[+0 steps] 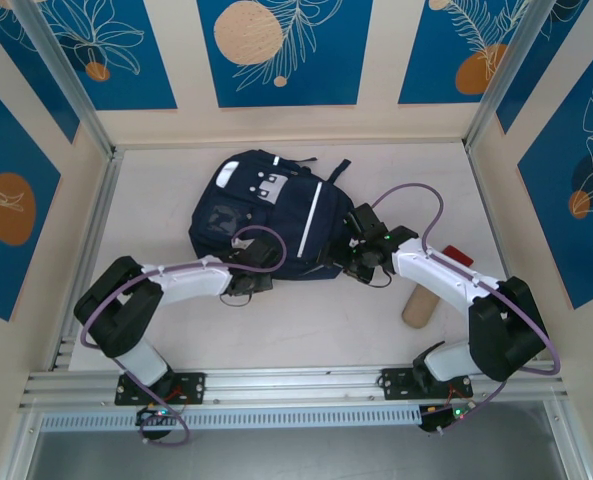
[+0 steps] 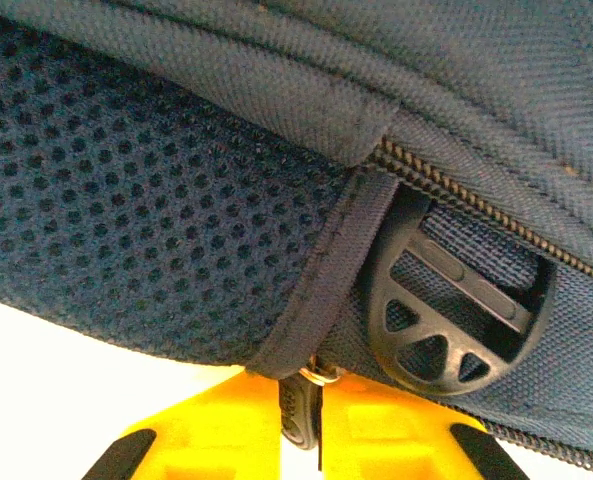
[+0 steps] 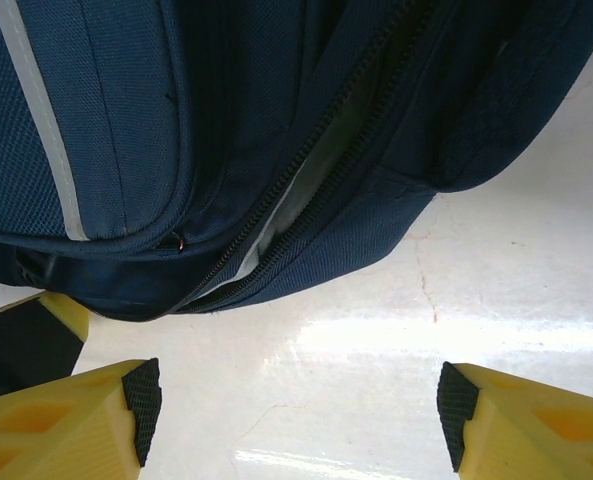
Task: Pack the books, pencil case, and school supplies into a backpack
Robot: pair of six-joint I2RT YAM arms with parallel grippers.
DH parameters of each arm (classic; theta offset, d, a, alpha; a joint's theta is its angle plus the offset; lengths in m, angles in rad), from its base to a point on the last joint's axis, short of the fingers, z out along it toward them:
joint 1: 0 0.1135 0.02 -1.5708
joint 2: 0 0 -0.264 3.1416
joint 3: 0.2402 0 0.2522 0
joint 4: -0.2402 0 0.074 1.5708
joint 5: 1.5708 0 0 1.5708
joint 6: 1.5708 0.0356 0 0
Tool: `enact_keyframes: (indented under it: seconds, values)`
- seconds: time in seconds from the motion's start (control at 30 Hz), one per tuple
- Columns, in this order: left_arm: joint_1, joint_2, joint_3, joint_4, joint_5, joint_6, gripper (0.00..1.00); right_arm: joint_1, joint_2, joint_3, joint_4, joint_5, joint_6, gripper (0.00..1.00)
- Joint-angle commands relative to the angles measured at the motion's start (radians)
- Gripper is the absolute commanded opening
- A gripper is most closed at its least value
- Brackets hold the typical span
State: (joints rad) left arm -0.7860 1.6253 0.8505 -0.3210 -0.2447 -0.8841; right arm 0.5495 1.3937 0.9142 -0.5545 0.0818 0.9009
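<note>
My left pincer (image 2: 316, 425) is pinched closed on a dark zipper pull (image 2: 298, 405) with a small metal ring, at the near edge of the backpack (image 2: 496, 90). Just past my yellow fingers (image 2: 216, 430), the left wrist view has a dark navy mesh panel (image 2: 126, 200) edged with woven binding, a black plastic strap buckle (image 2: 456, 315), and a line of brass-coloured zipper teeth (image 2: 476, 200) running off to the right.

My right pincer (image 3: 296, 410) stands wide open with nothing between its black-tipped fingers (image 3: 141, 405), hovering over the bare white table (image 3: 396, 340) just beside the backpack's (image 3: 176, 120) right side. That wrist view picks up a zipper gap (image 3: 286, 200) partly parted on a pale lining, and a white stripe (image 3: 41, 120) down the navy fabric.

From above, the backpack (image 1: 261, 215) lies flat in the middle of the table (image 1: 306, 320), its long axis running roughly left to right in front of my bases, the black straps (image 1: 334, 170) at the far edge and the near edge between my left pincer (image 1: 244, 283) and right pincer (image 1: 361, 262). Its face carries a light grey patch (image 1: 261, 185) with buckles. A tan cylinder (image 1: 416, 308) and a small red thing (image 1: 458, 255) lie near my right arm, apart from the backpack.
</note>
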Motion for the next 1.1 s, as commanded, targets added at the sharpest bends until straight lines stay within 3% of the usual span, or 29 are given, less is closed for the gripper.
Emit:
enact_keyframes:
  seconds: [0.0, 0.17, 0.43, 0.6, 0.67, 0.77, 1.07]
  values:
    - [-0.015, -0.035, 0.017, -0.034, 0.008, 0.051, 0.08, 0.006, 0.011, 0.024, -0.012, 0.006, 0.012, 0.75]
    - [-0.044, -0.062, 0.001, -0.028, 0.061, 0.104, 0.0, -0.002, 0.052, 0.016, 0.06, -0.043, -0.01, 0.77]
    - [-0.084, -0.071, -0.021, 0.011, 0.097, 0.1, 0.0, -0.026, 0.157, 0.012, 0.212, -0.161, -0.014, 0.75]
    - [-0.108, -0.074, -0.022, 0.037, 0.118, 0.083, 0.0, -0.023, 0.207, 0.016, 0.245, -0.194, 0.008, 0.58]
    - [-0.12, -0.079, -0.024, 0.05, 0.123, 0.075, 0.0, -0.022, 0.223, 0.011, 0.257, -0.206, 0.022, 0.45]
    - [-0.139, -0.088, -0.024, 0.075, 0.127, 0.06, 0.0, -0.016, 0.241, 0.003, 0.278, -0.223, 0.045, 0.34]
    - [-0.229, -0.134, -0.106, 0.207, 0.116, 0.047, 0.0, 0.008, 0.243, 0.005, 0.316, -0.214, 0.093, 0.27]
